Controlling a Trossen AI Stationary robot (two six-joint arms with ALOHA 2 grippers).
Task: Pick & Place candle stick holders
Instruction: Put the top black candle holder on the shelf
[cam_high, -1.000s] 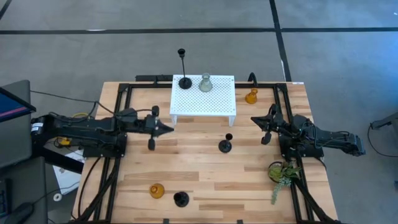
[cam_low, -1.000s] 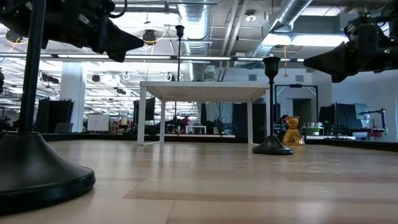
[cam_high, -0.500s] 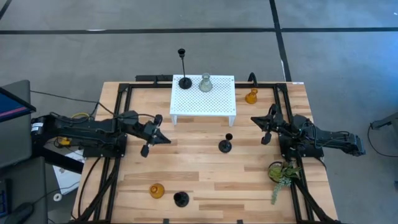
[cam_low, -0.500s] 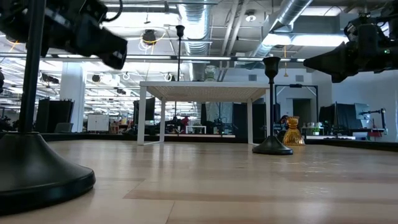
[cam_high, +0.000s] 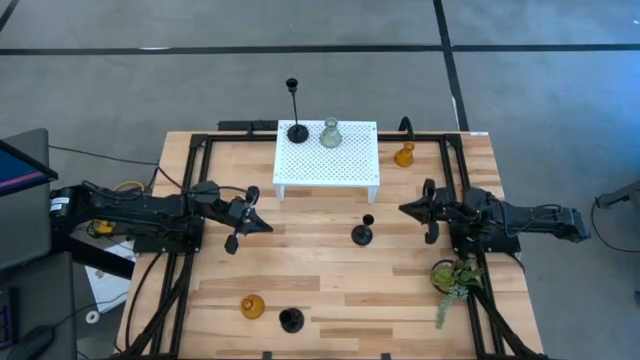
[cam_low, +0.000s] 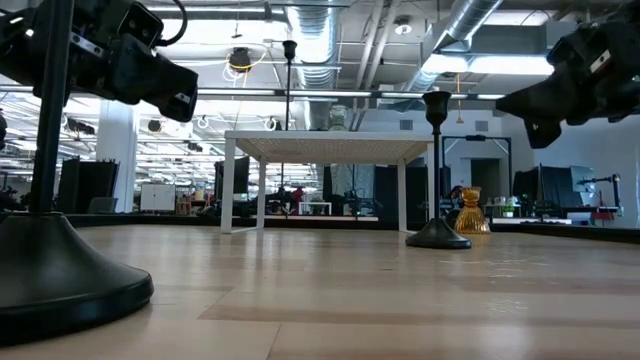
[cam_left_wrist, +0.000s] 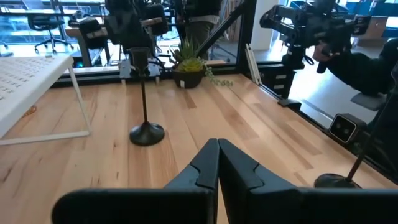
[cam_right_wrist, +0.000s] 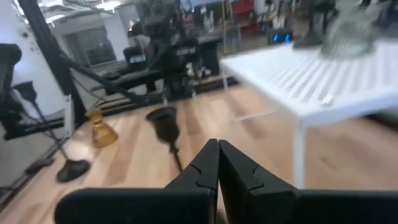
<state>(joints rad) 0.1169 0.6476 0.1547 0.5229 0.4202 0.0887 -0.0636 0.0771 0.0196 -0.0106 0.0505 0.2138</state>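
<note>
The short black candle holder stands straight up mid-table, at nine o'clock from the nearer right gripper, whose jaws are shut and empty, like the left gripper's.

No text, label or number is legible.

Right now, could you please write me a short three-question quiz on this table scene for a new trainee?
1. True or false: the clear glass holder stands on the white perforated stand.
2. How many amber glass holders are on the wood, off the stand?
3. Which holder stands between the two grippers: A) short black stemmed holder, B) squat black holder, C) green plant sprig?

Key: 1 true. 2 two. 3 A; left gripper and right gripper both have shut fingers.
</note>
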